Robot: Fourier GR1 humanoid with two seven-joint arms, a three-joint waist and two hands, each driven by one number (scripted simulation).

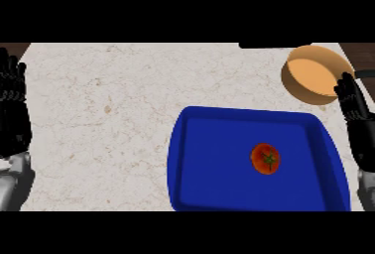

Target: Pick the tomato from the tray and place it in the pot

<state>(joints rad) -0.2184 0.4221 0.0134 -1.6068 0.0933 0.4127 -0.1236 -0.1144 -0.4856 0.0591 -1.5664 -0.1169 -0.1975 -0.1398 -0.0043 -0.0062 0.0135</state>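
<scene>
The tomato [265, 158] on the tray [198, 163] looks soft and smooth; the right hand [356, 119], fingers straight, should cup its round sides gently

Even, diffuse light over the pale marble counter [110, 124]; no glare. The blue tray [212, 163] shades darker along its left rim. Contours appear soft throughout.

Both hands [13, 109] [356, 119] open (fingers up)
</scene>
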